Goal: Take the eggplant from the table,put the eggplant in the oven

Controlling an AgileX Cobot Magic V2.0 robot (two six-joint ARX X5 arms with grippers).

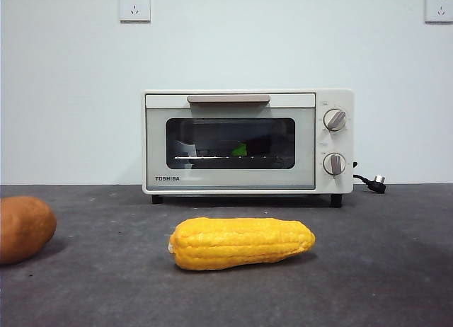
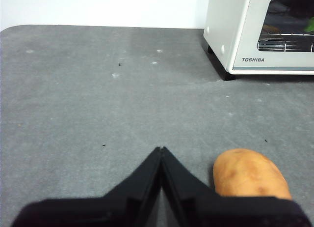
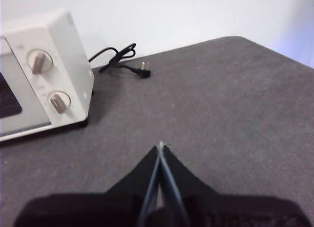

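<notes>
The cream-white oven [image 1: 230, 177] stands at the back of the dark grey table [image 1: 382, 270] with its glass door closed. Through the glass I see the eggplant [image 1: 241, 150] lying on the wire rack, its green cap bright and its dark body dim behind the pane. The left wrist view catches the oven [image 2: 230, 30] and a sliver of the eggplant's green cap [image 2: 310, 24]. My left gripper [image 2: 161, 149] is shut and empty over bare table, beside the orange-brown vegetable. My right gripper [image 3: 161, 144] is shut and empty, out to the knob side of the oven [image 3: 73, 55]. Neither arm shows in the front view.
A yellow corn cob [image 1: 242, 243] lies in front of the oven. An orange-brown potato-like vegetable [image 1: 23, 228] sits at the left edge, close to my left gripper [image 2: 250, 173]. The oven's black cord and plug [image 3: 143, 70] lie behind its knob side.
</notes>
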